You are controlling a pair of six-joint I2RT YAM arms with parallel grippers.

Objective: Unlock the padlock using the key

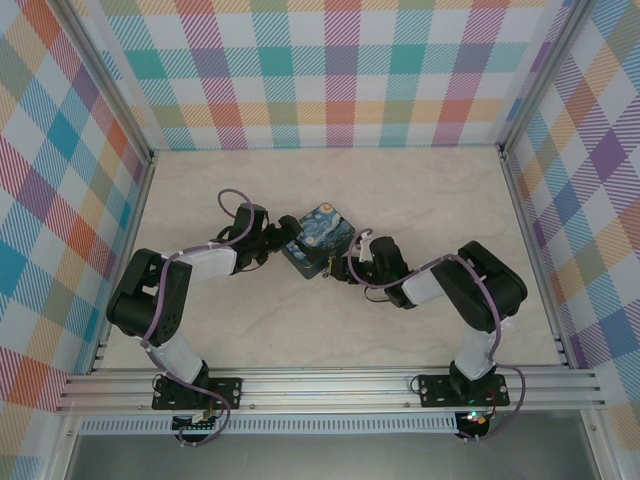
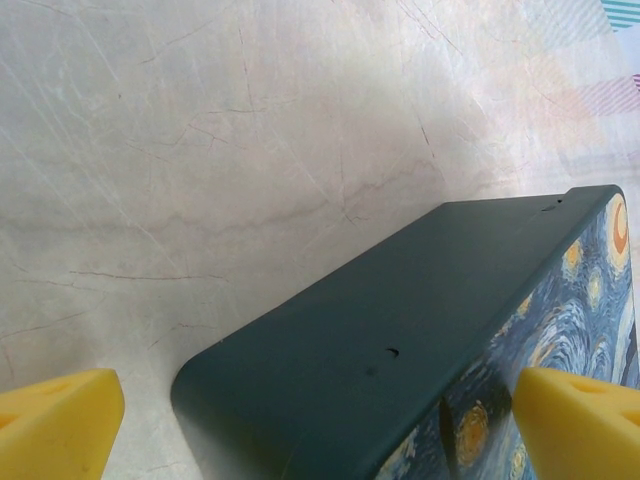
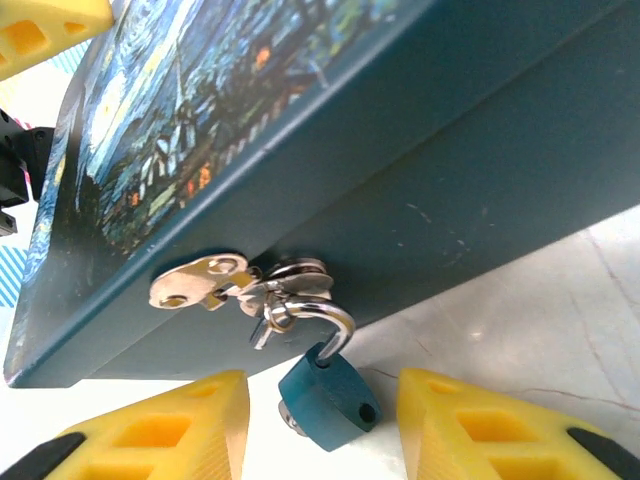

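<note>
Left jaws wide apart at the tin (image 2: 400,330); right jaws part-open around the padlock (image 3: 325,405), not touching.

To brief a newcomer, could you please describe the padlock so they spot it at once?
Find the big rectangular tin painted with blue-and-yellow swirls on the pale marbled table. From the silver metal hasp on its plain teal side hangs the small padlock; alone among that silver hardware, it has a blue block body under a curved shackle.
</note>
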